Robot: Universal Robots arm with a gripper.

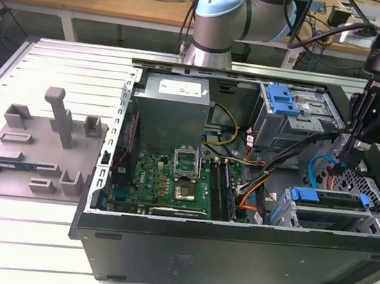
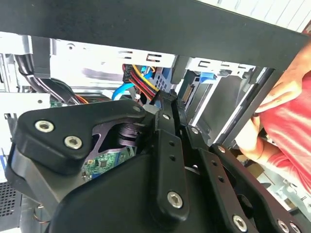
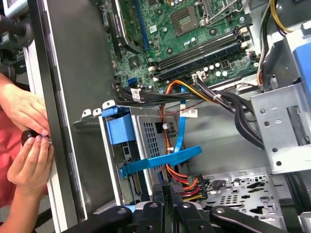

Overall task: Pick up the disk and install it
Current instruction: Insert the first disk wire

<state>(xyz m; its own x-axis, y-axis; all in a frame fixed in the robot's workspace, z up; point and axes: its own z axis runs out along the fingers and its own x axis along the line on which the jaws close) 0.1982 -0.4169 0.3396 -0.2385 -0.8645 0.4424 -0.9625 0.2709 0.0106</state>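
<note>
Before you, open case (image 1: 231,256) on the slatted table (image 1: 66,70), green motherboard (image 1: 171,178) inside, grey power supply (image 1: 173,108) beside it, blue latch (image 1: 282,98) on the drive cage (image 1: 276,129), grey fixture (image 1: 34,156) at the exterior view's left.

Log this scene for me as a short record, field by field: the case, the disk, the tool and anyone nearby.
case: black open computer tower case, on its side on a slatted metal table
disk: silver hard drive in a blue plastic carrier bracket, sitting in the metal drive cage
robot: tool inside the case, close above the disk, near a flat blue cable
person: hands beyond the case's outer wall
</note>
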